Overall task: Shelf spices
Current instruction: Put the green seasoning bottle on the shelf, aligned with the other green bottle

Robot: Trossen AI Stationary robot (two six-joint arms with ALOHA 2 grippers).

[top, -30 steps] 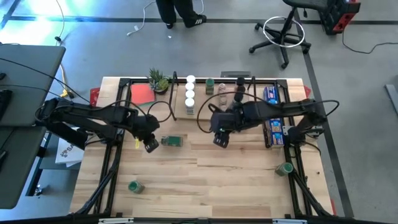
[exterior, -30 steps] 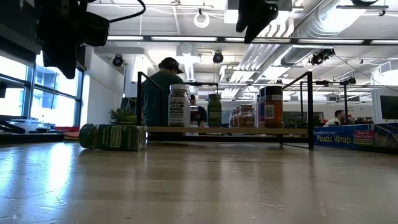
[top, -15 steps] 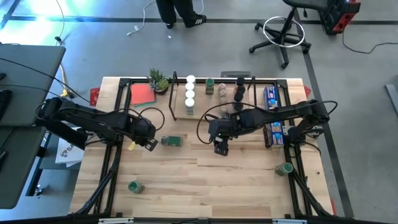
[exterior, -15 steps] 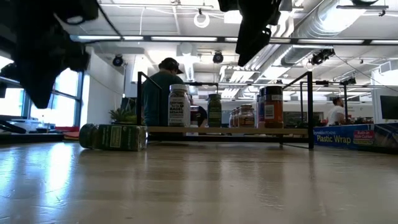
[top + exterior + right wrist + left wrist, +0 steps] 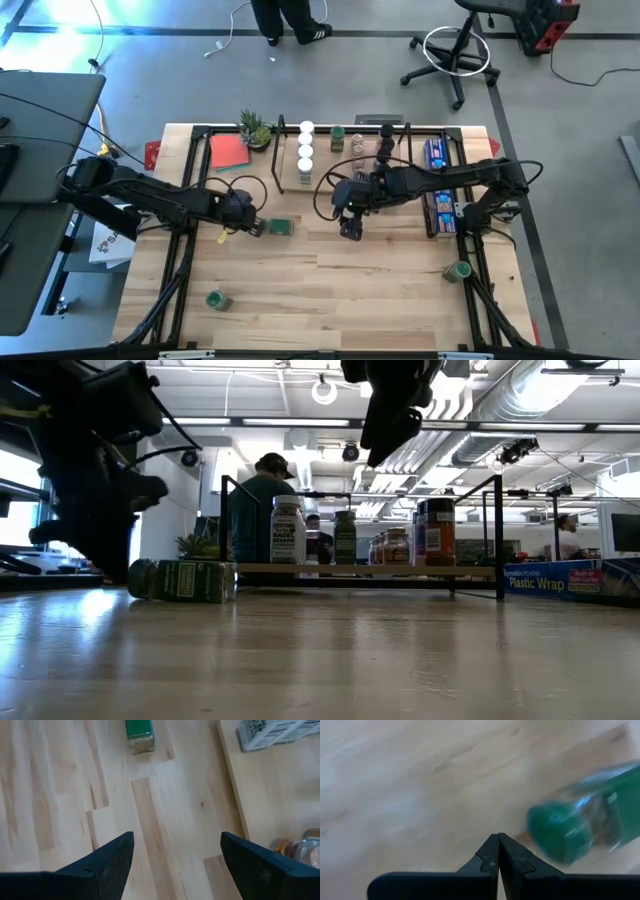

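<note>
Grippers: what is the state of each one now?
Left gripper: shut, holding nothing, beside the lying green jar.
Right gripper: open, empty.

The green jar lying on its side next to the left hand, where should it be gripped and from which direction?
Grip the green jar across the middle of its round body, coming straight down from above. It lies flat on the table with its long axis pointing toward the left hand, so the curved sides are free. That hand is shut and would need to open first.
</note>
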